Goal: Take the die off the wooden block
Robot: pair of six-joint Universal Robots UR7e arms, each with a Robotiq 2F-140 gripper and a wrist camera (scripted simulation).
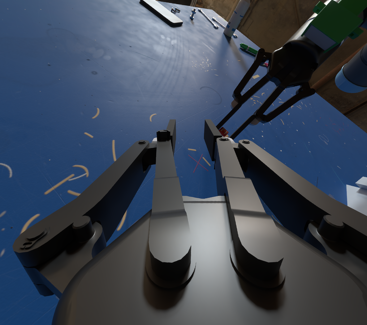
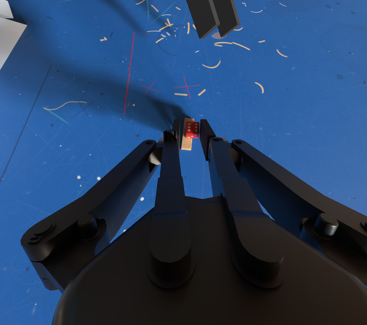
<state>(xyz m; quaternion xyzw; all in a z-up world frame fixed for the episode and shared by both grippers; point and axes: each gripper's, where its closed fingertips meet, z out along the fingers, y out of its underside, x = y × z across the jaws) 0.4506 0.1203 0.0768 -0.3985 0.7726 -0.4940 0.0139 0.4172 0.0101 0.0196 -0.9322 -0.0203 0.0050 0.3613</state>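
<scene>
A red die (image 2: 192, 130) sits on a small wooden block (image 2: 186, 143) lying on the blue table (image 2: 79, 137). My right gripper (image 2: 190, 125) is lowered over them, its fingers close on either side of the die and block with narrow gaps showing, so it reads as open. In the left wrist view the die (image 1: 223, 131) shows between the right gripper's thin fingers (image 1: 228, 117), partly hidden by my own finger. My left gripper (image 1: 190, 127) is open and empty, hovering above the table just left of the die. Both of its fingers (image 2: 210, 8) show at the top of the right wrist view.
At the far edge lie a black flat slab (image 1: 160, 12), bolts (image 1: 192, 14), wrenches (image 1: 208, 17), a white glue bottle (image 1: 238, 12) and a green marker (image 1: 248, 49). A white box (image 1: 357, 194) stands at the right in the left wrist view, at the left in the right wrist view (image 2: 8, 33).
</scene>
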